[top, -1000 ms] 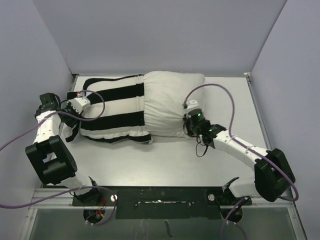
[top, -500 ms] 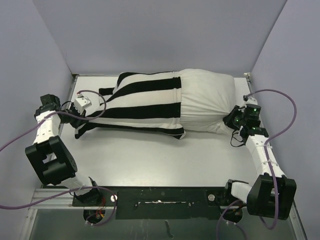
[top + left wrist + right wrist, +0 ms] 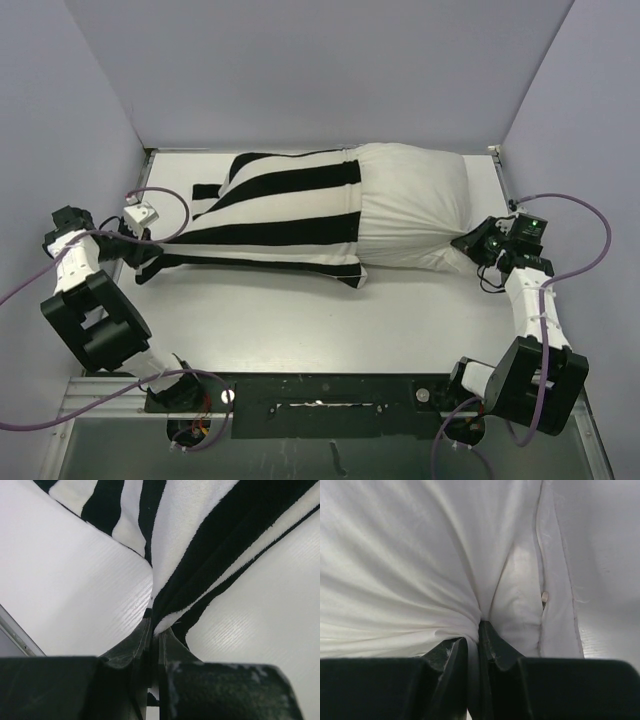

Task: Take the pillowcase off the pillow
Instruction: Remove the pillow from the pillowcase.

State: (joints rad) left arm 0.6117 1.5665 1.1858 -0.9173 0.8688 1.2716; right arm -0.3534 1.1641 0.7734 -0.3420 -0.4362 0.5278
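The black-and-white striped pillowcase [image 3: 270, 215] lies stretched across the table, its right end still over part of the plain white pillow [image 3: 415, 205]. At the far left my left gripper [image 3: 140, 258] is shut on the pillowcase's bunched end [image 3: 200, 570]; the left wrist view shows striped cloth pinched at the gripper's [image 3: 154, 627] tips. The pillow's right half is bare. My right gripper [image 3: 470, 243] is shut on a fold of the pillow's near right corner. In the right wrist view white pillow fabric [image 3: 420, 565] puckers into the gripper's [image 3: 479, 630] closed tips.
The white table [image 3: 300, 320] is boxed in by grey walls on the left, right and back. Purple cables loop from both arms. The right arm's base [image 3: 525, 375] stands at the near right, the left arm's base [image 3: 218, 397] at the near left.
The right gripper pulled the pillow rightward, the left gripper held the pillowcase end nearly in place. The cover has stretched out long and about as much of the white pillow shows as before.
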